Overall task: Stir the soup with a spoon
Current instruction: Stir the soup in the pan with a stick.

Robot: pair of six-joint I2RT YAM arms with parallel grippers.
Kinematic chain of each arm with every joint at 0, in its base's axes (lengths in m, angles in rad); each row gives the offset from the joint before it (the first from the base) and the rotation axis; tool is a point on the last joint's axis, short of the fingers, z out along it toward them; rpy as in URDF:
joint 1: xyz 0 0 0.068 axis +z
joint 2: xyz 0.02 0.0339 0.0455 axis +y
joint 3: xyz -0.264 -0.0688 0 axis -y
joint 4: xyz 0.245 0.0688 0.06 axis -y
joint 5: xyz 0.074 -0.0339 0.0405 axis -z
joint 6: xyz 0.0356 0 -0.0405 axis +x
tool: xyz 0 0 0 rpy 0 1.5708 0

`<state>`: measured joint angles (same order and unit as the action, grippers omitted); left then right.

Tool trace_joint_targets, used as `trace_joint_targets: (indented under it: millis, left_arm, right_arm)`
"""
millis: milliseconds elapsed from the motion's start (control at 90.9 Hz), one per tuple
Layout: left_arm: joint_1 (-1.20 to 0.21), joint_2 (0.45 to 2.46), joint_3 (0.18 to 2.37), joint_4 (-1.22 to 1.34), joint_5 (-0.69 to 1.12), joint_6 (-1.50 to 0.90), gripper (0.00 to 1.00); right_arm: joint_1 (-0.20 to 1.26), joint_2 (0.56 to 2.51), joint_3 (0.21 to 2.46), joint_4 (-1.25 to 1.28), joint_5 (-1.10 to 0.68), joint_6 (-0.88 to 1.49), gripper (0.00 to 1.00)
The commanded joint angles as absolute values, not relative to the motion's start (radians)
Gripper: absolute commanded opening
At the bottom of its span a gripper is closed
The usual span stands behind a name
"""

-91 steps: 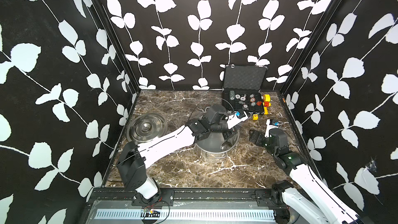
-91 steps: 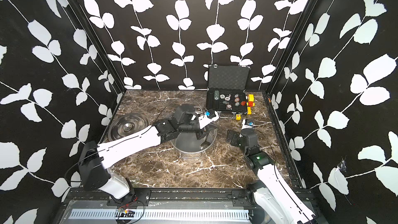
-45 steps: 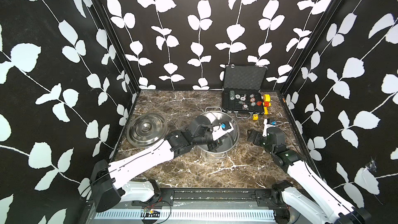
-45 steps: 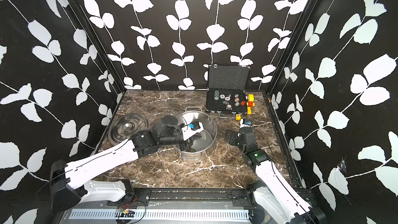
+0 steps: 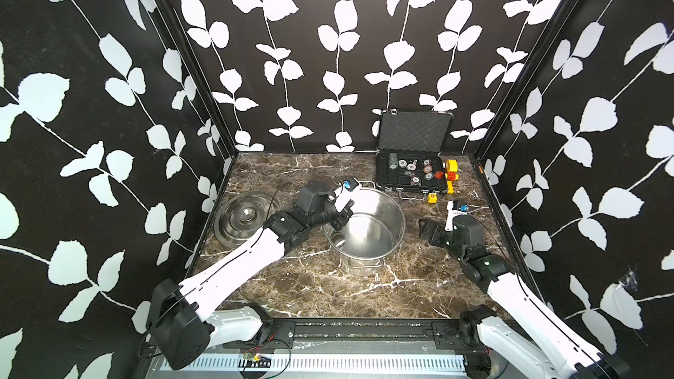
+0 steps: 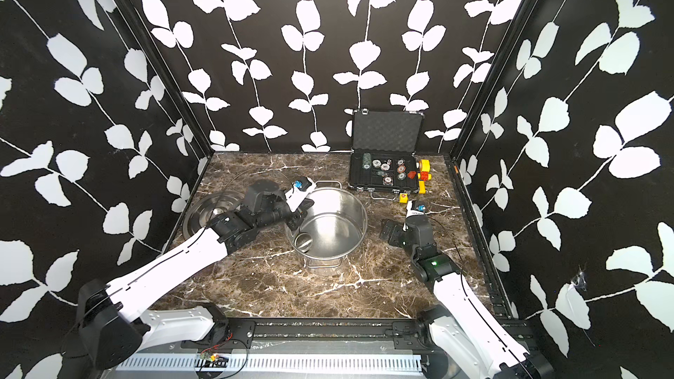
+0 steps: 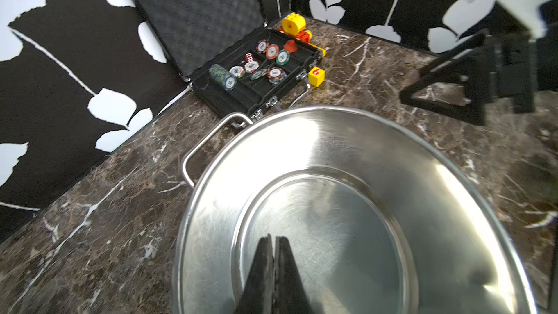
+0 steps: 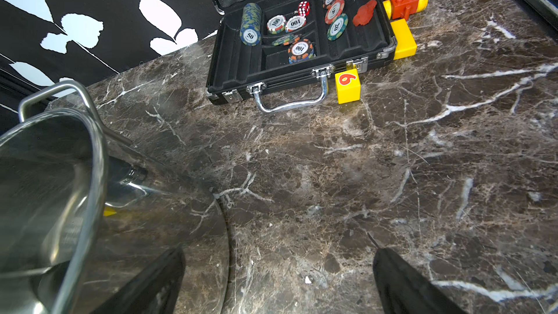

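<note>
Pot [image 5: 387, 219] centre of counter [image 5: 291, 280], no liquid seen. Ladle [image 6: 304, 240] bowl inside, against near-left wall. Left claw [image 5: 338, 218] closed above it; hold unconfirmed. Right claw [image 8: 277, 264] wide open, empty. Ladle likely stiff, slick, light; grip thin handle high.

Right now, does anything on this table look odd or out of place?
The pot looks dry: bare shiny steel bottom, no liquid, only the ladle bowl resting by its wall. Also, a red toy piece lies in the chip case among loose poker chips.
</note>
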<state>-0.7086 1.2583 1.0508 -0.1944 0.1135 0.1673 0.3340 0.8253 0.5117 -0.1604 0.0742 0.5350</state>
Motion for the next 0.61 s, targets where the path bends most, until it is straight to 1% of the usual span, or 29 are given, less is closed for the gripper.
trace_joint_targets:
  millis: [0,220,407,594]
  left_arm:
    - [-0.659,1.307,1.118,-0.122,0.078,0.141,0.0]
    - [-0.646,1.45,1.243,-0.076,0.16,0.146,0.0]
    - [-0.647,1.59,1.363,-0.061,0.28,0.148,0.0]
    - [-0.69,1.678,1.464,-0.062,0.316,0.146,0.0]
  right_arm:
    - [0.34,0.805,0.52,-0.15,0.083,0.533,0.99]
    - [0.34,0.787,0.509,-0.157,0.1,0.533,0.99]
    - [0.34,0.783,0.503,-0.155,0.102,0.536,0.99]
    - [0.34,0.772,0.498,-0.16,0.114,0.531,0.99]
